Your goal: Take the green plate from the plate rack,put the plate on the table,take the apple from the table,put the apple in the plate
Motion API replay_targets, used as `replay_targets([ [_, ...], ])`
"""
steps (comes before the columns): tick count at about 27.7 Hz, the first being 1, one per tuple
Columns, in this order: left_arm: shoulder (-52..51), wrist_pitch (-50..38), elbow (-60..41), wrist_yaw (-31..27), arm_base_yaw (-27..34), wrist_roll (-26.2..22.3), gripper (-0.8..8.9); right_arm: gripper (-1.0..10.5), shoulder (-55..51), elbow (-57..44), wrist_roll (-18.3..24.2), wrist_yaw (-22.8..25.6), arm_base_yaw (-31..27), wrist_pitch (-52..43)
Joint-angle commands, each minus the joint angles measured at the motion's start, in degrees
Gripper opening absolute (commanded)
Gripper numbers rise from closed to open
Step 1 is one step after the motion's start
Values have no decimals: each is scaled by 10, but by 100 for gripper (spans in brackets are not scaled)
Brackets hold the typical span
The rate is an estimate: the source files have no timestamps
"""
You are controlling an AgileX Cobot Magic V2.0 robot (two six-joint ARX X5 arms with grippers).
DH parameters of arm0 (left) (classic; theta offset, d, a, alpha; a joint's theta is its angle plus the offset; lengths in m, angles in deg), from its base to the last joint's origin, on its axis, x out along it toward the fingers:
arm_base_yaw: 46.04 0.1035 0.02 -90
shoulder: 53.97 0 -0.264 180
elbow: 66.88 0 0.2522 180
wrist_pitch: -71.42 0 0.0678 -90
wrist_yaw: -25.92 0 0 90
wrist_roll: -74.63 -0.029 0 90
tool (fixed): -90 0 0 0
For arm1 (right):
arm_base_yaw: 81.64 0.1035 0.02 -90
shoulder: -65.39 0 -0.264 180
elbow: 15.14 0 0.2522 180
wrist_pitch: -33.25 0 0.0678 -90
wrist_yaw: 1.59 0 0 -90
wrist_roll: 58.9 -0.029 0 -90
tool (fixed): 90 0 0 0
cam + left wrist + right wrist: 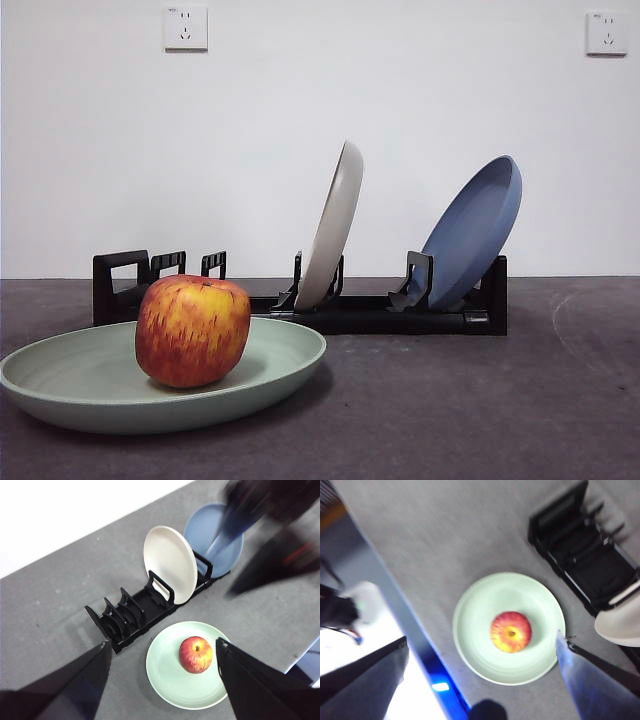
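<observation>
The apple (192, 331) sits upright in the green plate (70, 385), which lies flat on the bench (480, 400) just in front of the plate rack's (390, 315) left end. The cream-white plate (332, 225) and blue plate (475, 230) lean in the rack's right half. Little looks left to do; the main risk, in my judgement, is an arm clipping the plate rim or the leaning plates and setting the apple rolling. The left gripper (162, 652) and right gripper (482, 645) both hang high above the plate, jaws spread wide, holding and touching nothing.
</observation>
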Motion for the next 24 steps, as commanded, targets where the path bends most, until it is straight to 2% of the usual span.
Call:
replay_targets([
  [1, 10, 0, -3, -12, 0, -9, 345, 492, -41, 2, -3, -5, 0, 14],
  [6, 32, -4, -3, -29, 0, -15, 345, 458, -122, -21, -3, -5, 0, 14],
  [13, 71, -5, -3, -22, 0, -12, 345, 458, -289, -241, -33, -3, -11, 14],
  [17, 82, -5, -3, 12, 0, -3, 345, 453, -345, -299, -44, 9, -11, 14],
  [21, 82, -5, -3, 20, 0, 1, 333, 246, -366, -299, -47, 36, -11, 14],
  [23, 82, -4, -3, 21, 0, 0, 185, 99, -372, -299, -45, 38, -11, 14],
  [24, 82, -4, -3, 23, 0, 0, 52, 8, -374, -298, -44, 40, -11, 14],
])
